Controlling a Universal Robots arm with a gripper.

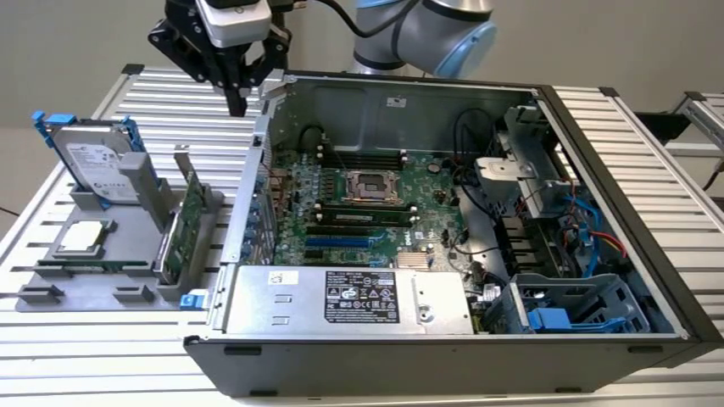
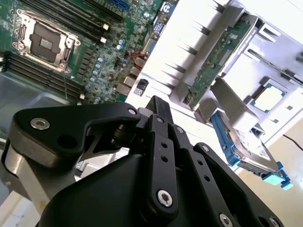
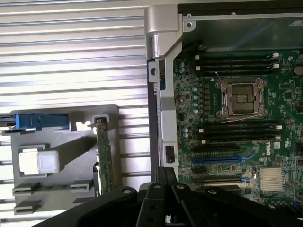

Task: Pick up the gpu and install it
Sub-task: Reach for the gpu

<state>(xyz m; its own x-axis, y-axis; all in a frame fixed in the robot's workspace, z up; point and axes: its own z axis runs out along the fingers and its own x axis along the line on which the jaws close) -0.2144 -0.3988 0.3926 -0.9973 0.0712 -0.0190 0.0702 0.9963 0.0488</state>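
As gpu [image 1: 186, 225] stands upright, green-faced, silver-bracketed

**Opened Tower on Bench**

A black computer case [image 1: 430, 360] lies open on a ribbed aluminium table [image 1: 68, 356] — green motherboard [image 1: 379, 216] and silver processor socket [image 1: 370, 185] exposed, silver power supply [image 1: 339, 298] inside. At the exterior view's left, a grey holder tray [image 1: 119, 233] carries an upright blue-framed silver hard drive [image 1: 97, 161] and a square silver processor chip [image 1: 85, 237].

The silver-grey robot arm with pale blue joint caps [image 1: 442, 30] reaches toward the exterior view's left, above the far edge of the ribbed metal surface [image 1: 136, 95]. Its black linkage gripper [image 1: 236, 107] points straight down, fingers [image 2: 160, 111] pressed together, holding nothing.
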